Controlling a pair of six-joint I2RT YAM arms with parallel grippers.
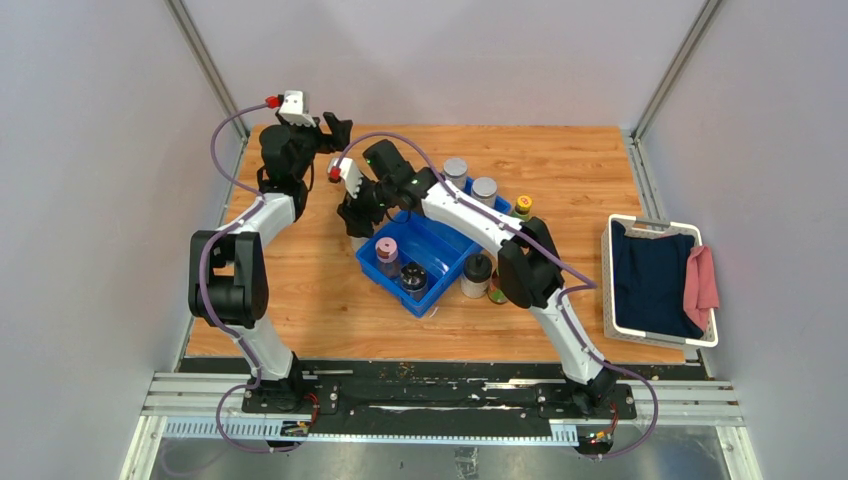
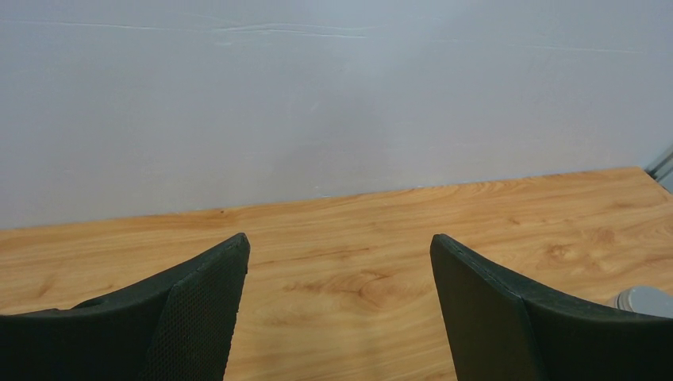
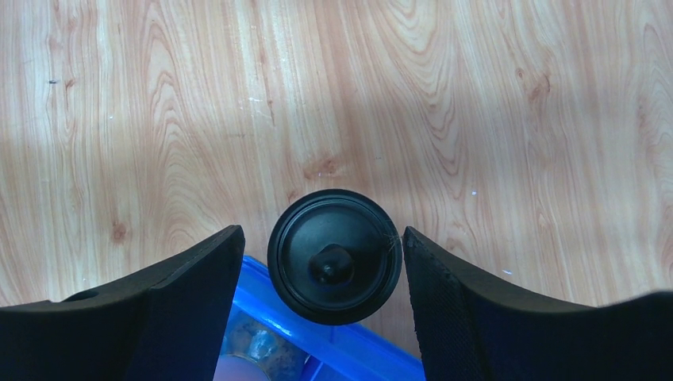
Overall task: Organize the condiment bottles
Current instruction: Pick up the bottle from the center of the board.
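Two fingers of the right gripper (image 3: pixel 324 238) stand wide apart, a black-lidded jar (image 3: pixel 333 255) between them, ungripped, tray (image 3: pixel 357 353) edge nearer their roots. Left gripper (image 2: pixel 340 246) equally spread, holding nothing, table (image 2: pixel 341 214) between its fingers.

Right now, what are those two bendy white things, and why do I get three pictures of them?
They are two robot arms, each ending in a two-finger pincer called a gripper. The big picture looks down from above; the other two come from little cameras on the wrists. The wooden table holds a blue tray with a pink-lidded jar inside, two grey-lidded jars at its far end, and a white basket of cloths. The left gripper is open over bare wood. The right gripper is open too, its fingers either side of a black-lidded jar, apparently not gripping it.
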